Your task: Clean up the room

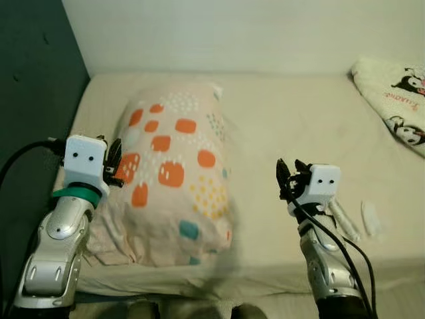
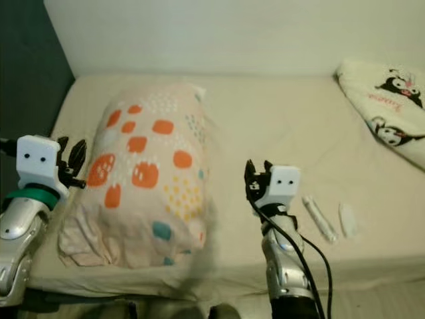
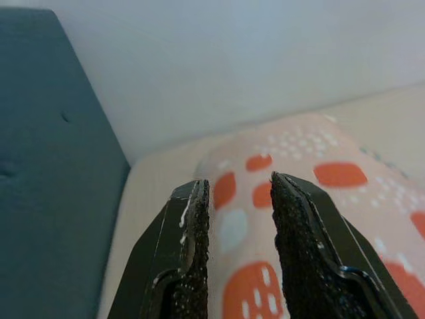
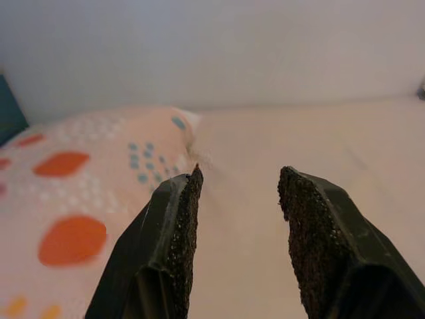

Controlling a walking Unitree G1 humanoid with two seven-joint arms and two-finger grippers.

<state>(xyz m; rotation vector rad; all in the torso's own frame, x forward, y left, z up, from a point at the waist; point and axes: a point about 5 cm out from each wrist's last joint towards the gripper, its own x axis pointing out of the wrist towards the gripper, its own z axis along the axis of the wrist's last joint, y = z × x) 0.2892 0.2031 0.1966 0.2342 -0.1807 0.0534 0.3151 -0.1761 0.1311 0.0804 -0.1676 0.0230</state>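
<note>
A cream bed [image 1: 292, 119] is lying against a pale wall, bearing a spotted pillow [image 1: 169, 173], a printed blanket [image 1: 395, 96] and two small white items [image 1: 358, 218], while the left gripper [image 1: 114, 163] and right gripper [image 1: 287, 178] are hovering open-fingered, empty.

I see a pillow [image 1: 169, 179] with orange, yellow and teal spots lying flat along the bed's [image 1: 285, 119] left side, reaching nearly to the front edge. A cartoon-print blanket [image 1: 395, 96] lies bunched at the far right corner.

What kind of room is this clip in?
Most likely a bedroom: a bed with a cream sheet, a spotted pillow on it, and a cartoon-print blanket by the wall.
</note>
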